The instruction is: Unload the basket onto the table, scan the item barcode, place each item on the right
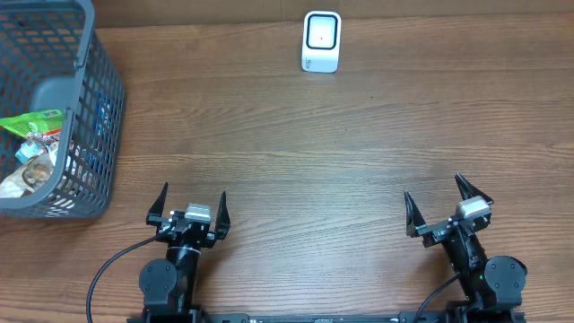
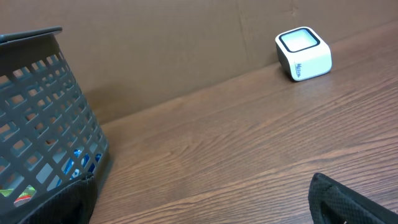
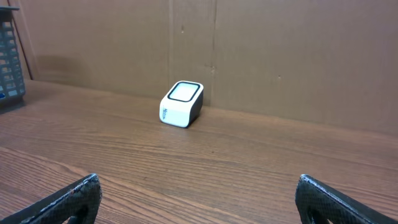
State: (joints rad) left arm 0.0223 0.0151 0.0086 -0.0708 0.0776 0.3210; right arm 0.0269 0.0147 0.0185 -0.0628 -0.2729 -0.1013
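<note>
A white barcode scanner (image 1: 321,41) with a dark top window stands at the far middle of the wooden table; it also shows as the scanner (image 2: 303,54) in the left wrist view and the scanner (image 3: 181,104) in the right wrist view. Packaged items (image 1: 32,148) lie inside a grey mesh basket (image 1: 90,117) at the left. My left gripper (image 1: 190,199) rests open near the front edge, right of the basket, with nothing between its fingers. My right gripper (image 1: 436,197) is open at the front right, empty too.
The basket wall (image 2: 43,118) fills the left of the left wrist view. A brown cardboard wall (image 3: 261,56) runs behind the table's far edge.
</note>
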